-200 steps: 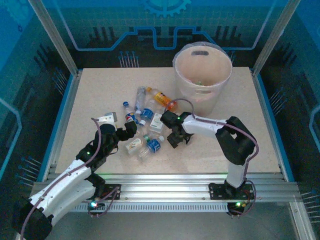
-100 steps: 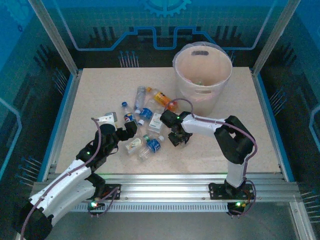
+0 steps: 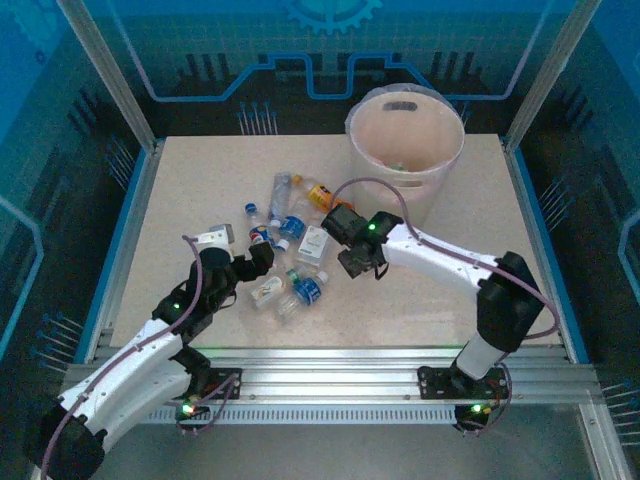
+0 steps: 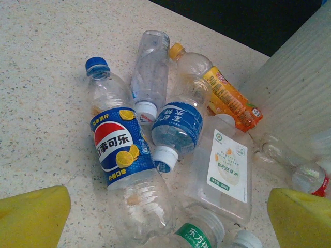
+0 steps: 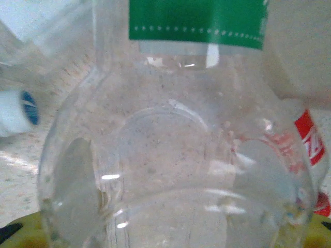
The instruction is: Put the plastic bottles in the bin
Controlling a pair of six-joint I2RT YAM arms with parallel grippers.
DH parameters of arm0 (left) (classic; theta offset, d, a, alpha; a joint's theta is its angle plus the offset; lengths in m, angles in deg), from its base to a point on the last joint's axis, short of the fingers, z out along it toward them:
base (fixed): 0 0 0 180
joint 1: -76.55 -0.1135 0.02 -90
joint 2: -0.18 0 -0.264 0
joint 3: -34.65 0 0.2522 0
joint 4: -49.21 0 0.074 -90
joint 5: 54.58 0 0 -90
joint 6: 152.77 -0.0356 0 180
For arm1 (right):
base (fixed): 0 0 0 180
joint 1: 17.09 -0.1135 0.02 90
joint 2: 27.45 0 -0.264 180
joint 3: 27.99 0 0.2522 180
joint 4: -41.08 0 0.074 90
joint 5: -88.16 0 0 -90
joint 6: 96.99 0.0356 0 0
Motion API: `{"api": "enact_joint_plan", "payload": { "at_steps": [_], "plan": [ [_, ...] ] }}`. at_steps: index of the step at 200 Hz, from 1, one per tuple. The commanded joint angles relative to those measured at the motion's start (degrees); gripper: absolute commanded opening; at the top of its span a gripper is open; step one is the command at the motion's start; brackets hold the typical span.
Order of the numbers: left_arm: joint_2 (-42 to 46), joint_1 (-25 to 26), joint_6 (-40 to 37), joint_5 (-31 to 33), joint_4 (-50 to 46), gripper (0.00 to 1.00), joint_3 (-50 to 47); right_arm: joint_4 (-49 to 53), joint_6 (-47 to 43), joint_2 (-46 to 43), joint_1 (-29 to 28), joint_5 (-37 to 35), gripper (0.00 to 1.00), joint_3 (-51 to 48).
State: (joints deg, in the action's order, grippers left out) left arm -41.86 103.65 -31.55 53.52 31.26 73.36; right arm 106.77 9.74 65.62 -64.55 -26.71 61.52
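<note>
Several plastic bottles lie in a heap mid-table. Among them are a Pepsi bottle (image 4: pixel 121 147), a blue-labelled water bottle (image 4: pixel 178 126), a white-labelled one (image 4: pixel 222 165), an orange one (image 4: pixel 227 95) and a green-labelled one (image 4: pixel 207 232). My left gripper (image 4: pixel 165 230) (image 3: pixel 258 258) hovers open at the heap's near left, yellow fingers (image 4: pixel 33 214) spread wide around the bottles. My right gripper (image 3: pixel 360 260) is shut on a clear bottle with a green label (image 5: pixel 176 155), just right of the heap. The bin (image 3: pixel 400 195) stands at the back right.
A red-labelled bottle (image 4: pixel 310 181) lies close to the bin wall (image 4: pixel 300 77). Metal rails edge the table (image 3: pixel 180 190), with bare surface to the left and right front.
The right gripper's jaws have closed on the clear green-labelled bottle, and the right arm has stretched out and shifted slightly toward the bin. The left arm has stayed put.
</note>
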Motion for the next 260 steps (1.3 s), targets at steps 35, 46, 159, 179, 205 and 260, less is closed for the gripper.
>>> {"api": "enact_joint_plan", "payload": {
  "at_steps": [35, 46, 159, 179, 205, 260],
  "plan": [
    [0.2, -0.5, 0.3, -0.6, 0.8, 0.99, -0.3, 1.5, -4.7, -8.2, -1.3, 2.0, 0.28, 11.0],
    [0.3, -0.5, 0.4, -0.7, 0.8, 0.99, -0.4, 0.6, -6.4, -8.7, -0.8, 2.5, 0.28, 13.8],
    [0.6, -0.5, 0.9, -1.5, 1.1, 0.99, -0.5, -2.3, -14.2, 6.0, 16.5, 4.6, 0.23, 47.0],
    [0.4, -0.5, 0.6, -1.6, 1.0, 0.99, -0.3, 0.2, -13.2, 10.6, 19.8, 2.7, 0.24, 51.7],
    [-0.1, -0.5, 0.9, -1.6, 1.3, 0.99, -0.5, 3.9, -12.4, 16.3, 23.4, 1.1, 0.24, 57.3],
    [-1.2, -0.5, 1.1, -2.2, 1.7, 0.99, -0.6, 7.3, -12.4, 23.6, 26.8, -7.6, 0.24, 60.5]
  ]
}}
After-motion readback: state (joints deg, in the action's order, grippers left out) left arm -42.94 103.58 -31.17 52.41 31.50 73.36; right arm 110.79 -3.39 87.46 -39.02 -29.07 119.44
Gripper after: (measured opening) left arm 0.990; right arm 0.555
